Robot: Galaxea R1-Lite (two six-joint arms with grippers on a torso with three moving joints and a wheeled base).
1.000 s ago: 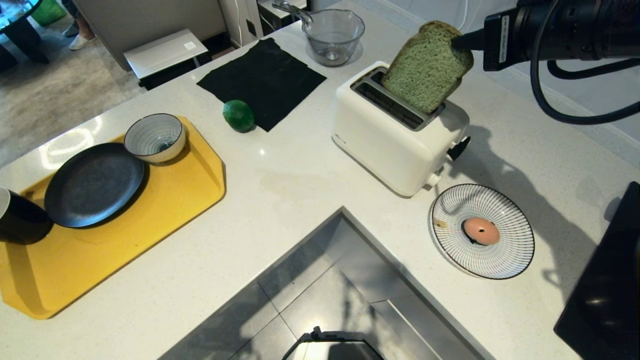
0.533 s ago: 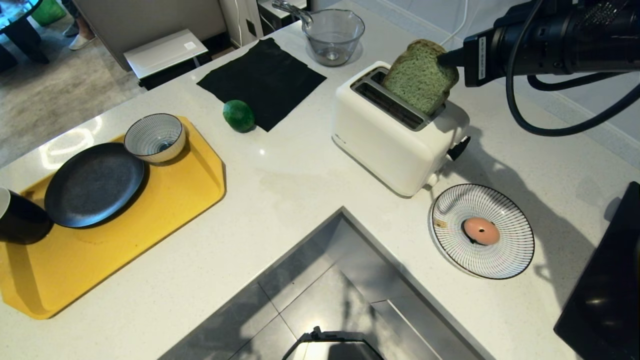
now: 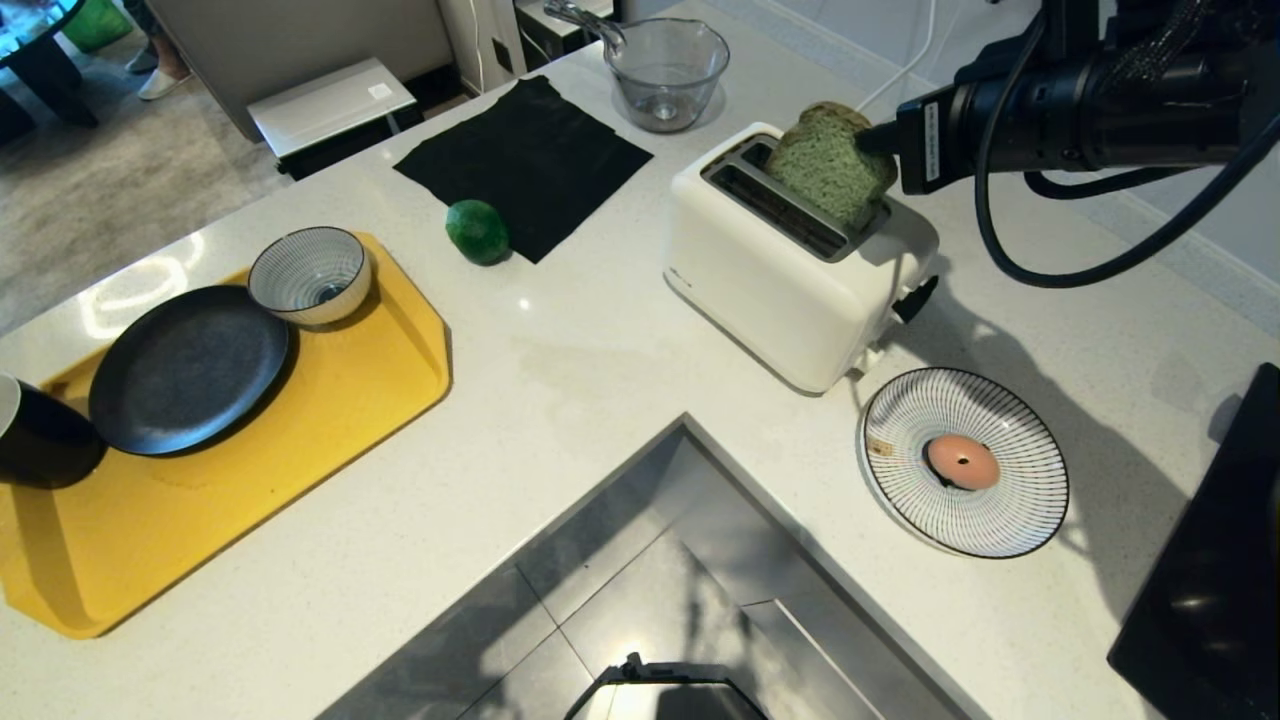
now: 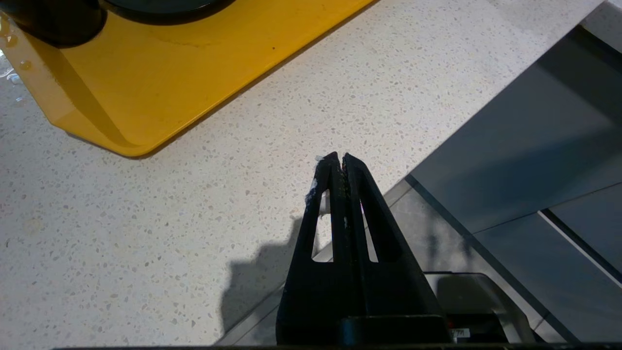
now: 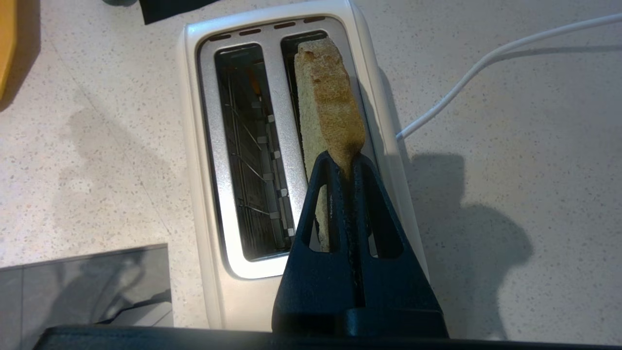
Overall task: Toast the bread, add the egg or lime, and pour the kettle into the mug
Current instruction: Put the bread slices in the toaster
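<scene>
Right gripper pinches the bread by its far top edge, the slice partly down in the far slot of the toaster; small marks on the toaster's left face are unreadable. Lime lies left of it, egg on a striped plate near right. Left wrist view shows the left gripper pressed together over the counter beside the tray. Right wrist view shows the empty near slot and the cord.
</scene>
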